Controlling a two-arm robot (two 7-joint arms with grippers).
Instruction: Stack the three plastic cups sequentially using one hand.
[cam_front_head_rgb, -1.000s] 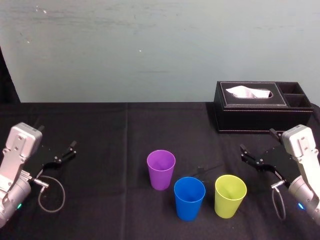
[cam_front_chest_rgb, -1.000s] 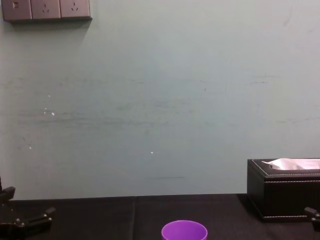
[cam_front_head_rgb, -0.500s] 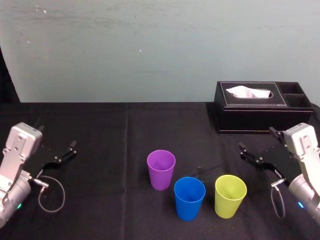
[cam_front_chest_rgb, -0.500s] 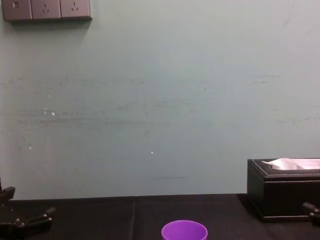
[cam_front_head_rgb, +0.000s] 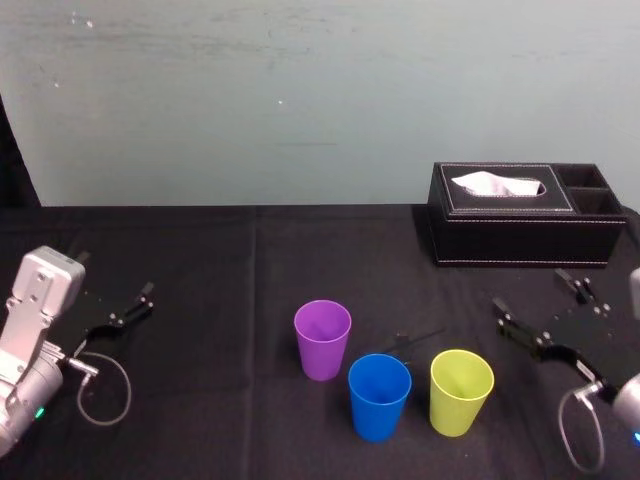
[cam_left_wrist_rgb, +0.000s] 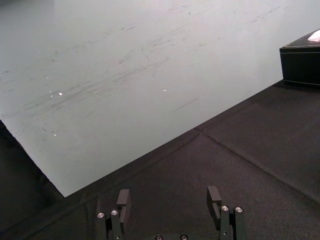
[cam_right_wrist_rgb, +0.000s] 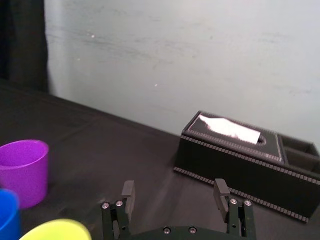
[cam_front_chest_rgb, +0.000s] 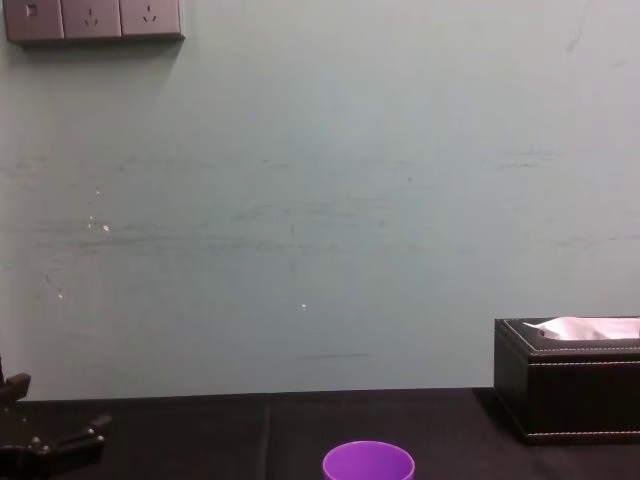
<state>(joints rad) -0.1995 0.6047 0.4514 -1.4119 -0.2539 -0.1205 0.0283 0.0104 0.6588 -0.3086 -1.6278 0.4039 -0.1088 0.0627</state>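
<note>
Three plastic cups stand upright and apart on the black cloth: a purple cup (cam_front_head_rgb: 322, 338), a blue cup (cam_front_head_rgb: 379, 395) in front of it to the right, and a yellow-green cup (cam_front_head_rgb: 461, 390) further right. My right gripper (cam_front_head_rgb: 528, 288) hovers open and empty, to the right of the yellow-green cup and apart from it. In the right wrist view the right gripper (cam_right_wrist_rgb: 174, 192) points past the purple cup (cam_right_wrist_rgb: 22, 170), the blue cup (cam_right_wrist_rgb: 7, 215) and the yellow-green cup (cam_right_wrist_rgb: 55, 230). My left gripper (cam_front_head_rgb: 115, 275) rests open at the far left, also empty (cam_left_wrist_rgb: 169, 196).
A black tissue box (cam_front_head_rgb: 525, 213) with a white tissue sits at the back right by the wall. A grey cable loop (cam_front_head_rgb: 100, 385) hangs by the left arm. Bare black cloth (cam_front_head_rgb: 220, 300) lies between the left arm and the cups.
My right arm has shifted to the right and toward me, its gripper still open. The cups and the left arm have not moved.
</note>
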